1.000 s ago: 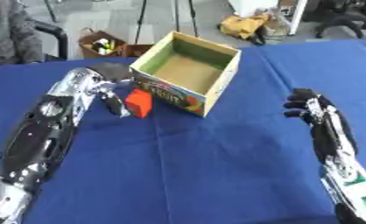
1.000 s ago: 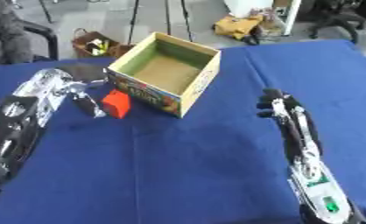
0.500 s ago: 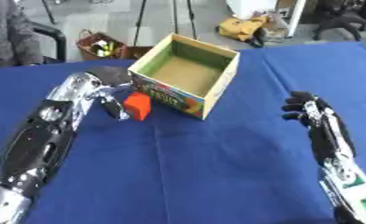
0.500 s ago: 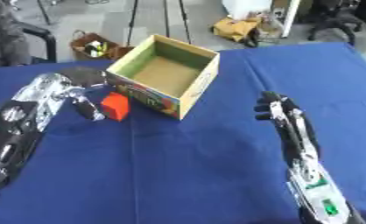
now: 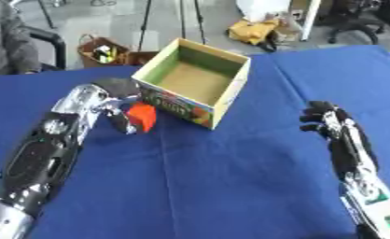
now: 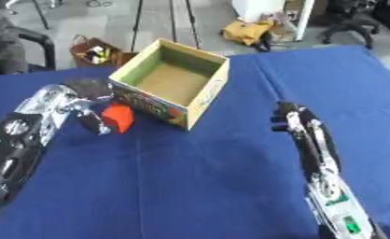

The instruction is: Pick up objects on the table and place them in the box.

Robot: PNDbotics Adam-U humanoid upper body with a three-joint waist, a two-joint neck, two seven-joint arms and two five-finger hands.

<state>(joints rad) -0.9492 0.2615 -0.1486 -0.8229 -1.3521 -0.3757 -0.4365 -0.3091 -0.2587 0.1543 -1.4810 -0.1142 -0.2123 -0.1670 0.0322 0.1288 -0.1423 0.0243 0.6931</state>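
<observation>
A small orange-red block-shaped object (image 5: 141, 116) sits at the left side of a blue cloth-covered table (image 5: 231, 186), just beside the near left corner of an open cardboard box (image 5: 197, 81). Whether the object rests on the cloth or is lifted slightly off it cannot be told. The robot's left hand (image 5: 116, 105), black and silver, comes in from the lower left along a long arm and is curled around the orange-red object, with dark fingers (image 5: 119, 122) wrapped against its left side and its upper part reaching over toward the box wall. The box stands upright in the upper middle of the table, turned at an angle so that one corner points toward the robot. Its inside is plain brown with pale green upper walls, and it appears to hold nothing. Its outer near wall carries a colourful printed pattern in green, red and yellow. The object is outside the box, touching or nearly touching that printed wall. The robot's right hand (image 5: 325, 122) shows at the right side of the table, well apart from the box and the object, hovering or resting over the blue cloth with its fingers loosely bent and holding nothing. Beyond the far edge of the table lies a grey floor.
</observation>
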